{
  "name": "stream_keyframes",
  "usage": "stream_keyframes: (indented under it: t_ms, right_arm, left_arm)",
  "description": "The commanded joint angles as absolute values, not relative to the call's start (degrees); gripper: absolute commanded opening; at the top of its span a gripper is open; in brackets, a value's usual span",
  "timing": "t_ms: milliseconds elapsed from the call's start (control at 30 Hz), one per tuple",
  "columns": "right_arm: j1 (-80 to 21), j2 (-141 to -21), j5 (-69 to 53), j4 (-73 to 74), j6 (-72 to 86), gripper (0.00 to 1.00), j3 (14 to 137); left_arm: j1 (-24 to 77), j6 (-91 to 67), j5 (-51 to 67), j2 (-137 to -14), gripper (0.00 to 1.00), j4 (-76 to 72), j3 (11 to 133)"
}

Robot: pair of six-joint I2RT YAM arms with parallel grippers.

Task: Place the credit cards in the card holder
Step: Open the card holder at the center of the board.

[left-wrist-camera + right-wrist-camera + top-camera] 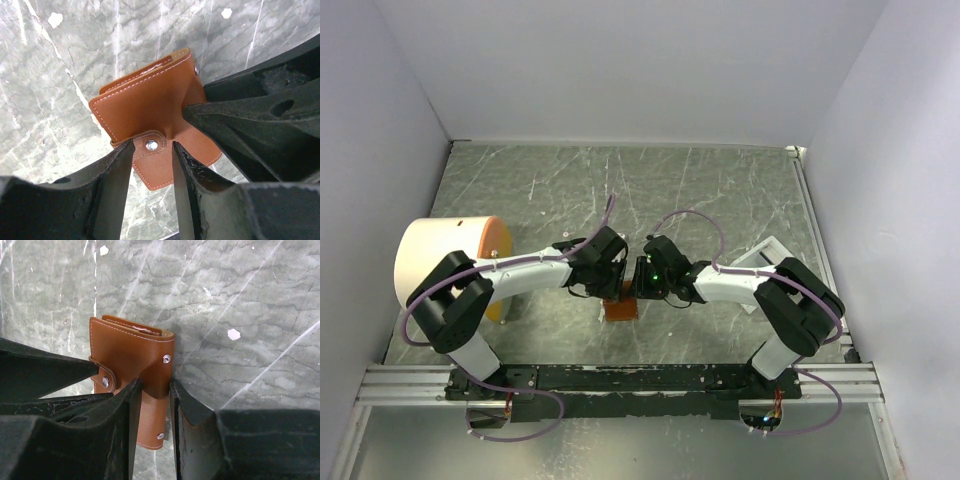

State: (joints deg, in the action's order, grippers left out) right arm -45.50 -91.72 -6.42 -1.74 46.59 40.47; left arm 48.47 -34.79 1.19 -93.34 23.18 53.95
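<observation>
Pinched by right gripper, with left gripper (150,162) still open around the strap, each at 6 o'clock in own wrist view: small brown leather card holder (145,100). Likely light, floppy; grip stitched edges.

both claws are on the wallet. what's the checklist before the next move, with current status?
1. Grip of left claw on card holder: not ok yet, still part open around the snap strap.
2. Grip of right claw on it: ok, shut on the riveted spine edge.
3. Holder open for insertion: not ok, it is folded and the strap looks snapped.
4. Location of credit cards: cannot tell. No loose card shows in any view, only a pale sliver at the holder's top edge.
5. Claws clear of each other: ok, but their tips are close together at the strap.
6. Holder lifted off the table: cannot tell.
</observation>
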Motion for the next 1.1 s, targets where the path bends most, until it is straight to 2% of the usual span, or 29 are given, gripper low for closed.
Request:
stream_keyframes:
  t_ms: [0, 133, 267, 500, 567, 633, 667, 767, 867, 1067]
  right_arm:
    - [-46.1, -93.0, -5.4, 0.8, 47.0, 0.29, 38.8]
    - [-46.0, -92.6, -5.3, 0.7, 47.1, 0.29, 38.5]
    - [-46.1, -92.2, -5.1, 0.9, 46.9, 0.29, 38.1]
    - [-46.0, -92.0, -5.0, 0.5, 47.0, 0.29, 37.6]
    - [-46.0, -92.1, -5.1, 0.4, 47.1, 0.29, 37.4]
    - [-46.0, -92.1, -5.3, 0.3, 47.1, 0.29, 37.3]
    - [-46.1, -92.0, -5.4, 0.3, 47.1, 0.29, 37.3]
    - [-46.1, -91.9, -5.5, 0.2, 47.2, 0.29, 37.3]
    - [-46.1, -91.9, -5.3, 0.2, 47.3, 0.29, 37.5]
    - [-46.1, -92.0, -5.4, -0.4, 47.8, 0.29, 37.0]
  left_arm:
    - [49.5, -33.0, -1.1, -93.8, 0.49, 28.6, 55.4]
    - [49.6, -33.0, -2.2, -95.0, 0.47, 28.1, 55.2]
    - [49.7, -33.5, -2.7, -94.7, 0.38, 27.1, 54.5]
    - [49.7, -33.7, -3.8, -91.7, 0.1, 26.3, 53.8]
    - [49.7, -33.8, -3.9, -90.8, 0.07, 25.6, 53.1]
    - [49.7, -33.8, -4.0, -90.0, 0.07, 25.2, 52.6]
    - [49.7, -33.7, -3.6, -89.8, 0.1, 24.8, 52.6]
    - [49.7, -34.0, -3.0, -90.0, 0.25, 24.5, 53.6]
    - [50.2, -34.3, -3.6, -91.4, 0.36, 25.3, 55.8]
    - [50.9, -34.1, -5.4, -94.4, 0.43, 27.5, 57.5]
